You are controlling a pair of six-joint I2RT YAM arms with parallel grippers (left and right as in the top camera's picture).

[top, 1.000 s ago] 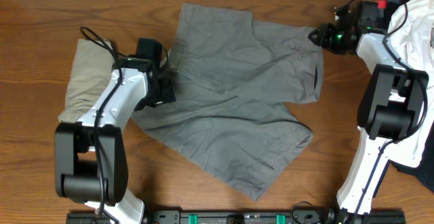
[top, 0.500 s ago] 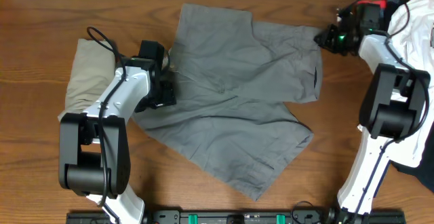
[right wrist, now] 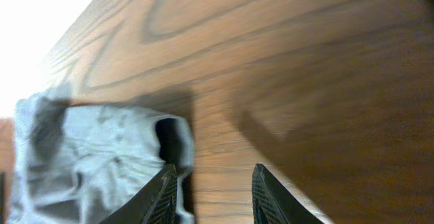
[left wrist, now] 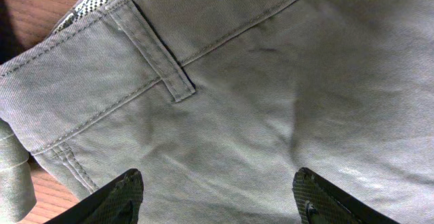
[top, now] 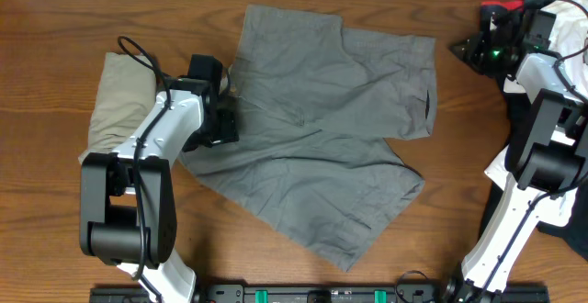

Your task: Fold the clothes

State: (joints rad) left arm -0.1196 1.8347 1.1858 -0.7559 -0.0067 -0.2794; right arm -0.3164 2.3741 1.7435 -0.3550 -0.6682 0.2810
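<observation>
The grey shorts (top: 322,129) lie spread out in the middle of the table. A folded khaki pair (top: 115,101) rests at the left. My left gripper (top: 223,119) hovers open over the grey shorts' left edge. In the left wrist view its fingertips (left wrist: 119,197) straddle plain fabric below the waistband and a belt loop (left wrist: 163,68), gripping nothing (left wrist: 217,197). My right gripper (top: 464,50) sits over bare wood just right of the shorts' far right corner (right wrist: 102,156). It stands open (right wrist: 213,193) with only table between its fingers.
A heap of white cloth (top: 565,18) lies at the far right corner, with dark cloth (top: 560,234) below it beside the right arm's base. A black rail (top: 322,295) runs along the front edge.
My right gripper has pulled back to the right, off the grey shorts' far right corner and onto bare table. The left arm has barely shifted.
</observation>
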